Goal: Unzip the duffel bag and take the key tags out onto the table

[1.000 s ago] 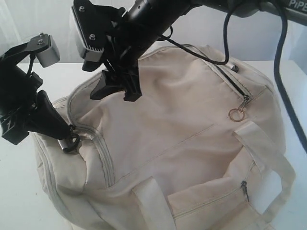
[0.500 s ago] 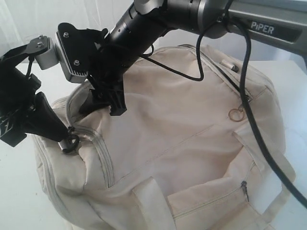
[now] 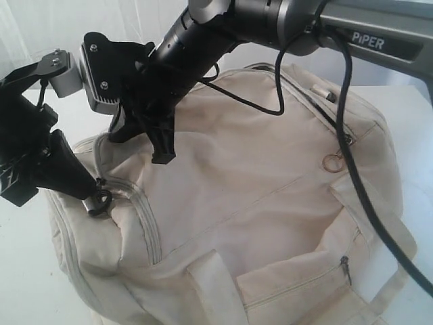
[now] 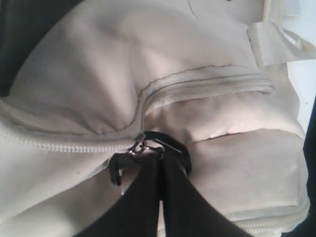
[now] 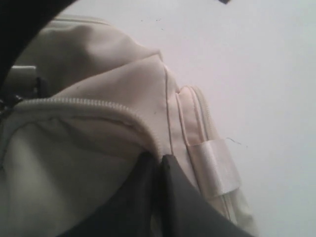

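The duffel bag [image 3: 257, 183] lies on the table [image 3: 27, 271]. At its left end the left gripper [image 3: 93, 197] meets a zipper pull [image 4: 138, 149], and the right gripper [image 3: 161, 154] reaches across onto the bag's top just behind it.

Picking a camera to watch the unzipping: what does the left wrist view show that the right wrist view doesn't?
Left wrist only: the left gripper shut on the dark zipper pull. Right wrist only: the right gripper shut at the bag's seam beside a webbing tab. Both: the duffel bag, zipper partly open.
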{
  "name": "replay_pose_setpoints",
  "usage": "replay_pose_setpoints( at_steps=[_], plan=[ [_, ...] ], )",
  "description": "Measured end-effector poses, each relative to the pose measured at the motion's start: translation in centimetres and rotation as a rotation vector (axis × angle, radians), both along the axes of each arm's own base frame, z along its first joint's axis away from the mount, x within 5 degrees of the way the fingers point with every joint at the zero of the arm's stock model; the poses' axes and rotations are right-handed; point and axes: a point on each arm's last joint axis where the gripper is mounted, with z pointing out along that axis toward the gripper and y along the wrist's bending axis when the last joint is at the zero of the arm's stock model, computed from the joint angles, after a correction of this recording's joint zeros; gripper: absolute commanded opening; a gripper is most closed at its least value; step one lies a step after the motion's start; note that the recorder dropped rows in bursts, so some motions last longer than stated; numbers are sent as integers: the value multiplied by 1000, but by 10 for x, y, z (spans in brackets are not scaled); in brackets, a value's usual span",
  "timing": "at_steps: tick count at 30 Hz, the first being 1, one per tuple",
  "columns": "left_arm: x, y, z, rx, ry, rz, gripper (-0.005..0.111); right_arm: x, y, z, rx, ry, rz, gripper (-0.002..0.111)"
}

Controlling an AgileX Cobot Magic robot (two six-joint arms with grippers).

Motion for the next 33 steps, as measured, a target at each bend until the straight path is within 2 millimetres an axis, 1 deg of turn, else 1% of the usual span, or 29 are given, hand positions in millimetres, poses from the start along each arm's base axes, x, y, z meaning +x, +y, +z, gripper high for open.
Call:
replay_pose_setpoints(
  at_steps=[4, 7, 12, 14, 17, 20, 25, 29, 33],
  plan=[
    [1, 0, 0, -7, -3, 9, 0, 8, 1, 1, 22, 29, -161, 0],
    [-1, -1, 1, -20, 15, 11, 0, 14, 1, 2, 47, 16, -236, 0],
    [-2, -3, 2, -42, 42, 14, 0, 17, 2, 3, 74, 17, -290, 0],
    [-3, -4, 4, -63, 51, 15, 0, 21, 1, 5, 94, 30, -332, 0],
    [-6, -6, 1, -91, 83, 19, 0, 27, -1, 7, 128, 43, -385, 0],
    [-9, -7, -4, -98, 112, 18, 0, 34, -6, 8, 149, 63, -430, 0],
    [-15, -11, -7, -171, 177, 15, 0, 44, -15, 8, 166, 96, -494, 0],
    [-20, -14, -15, -215, 231, 25, 0, 46, -18, 7, 161, 129, -515, 0],
    [-22, -16, -18, -257, 265, 41, 0, 46, -19, 7, 157, 160, -536, 0]
  ],
)
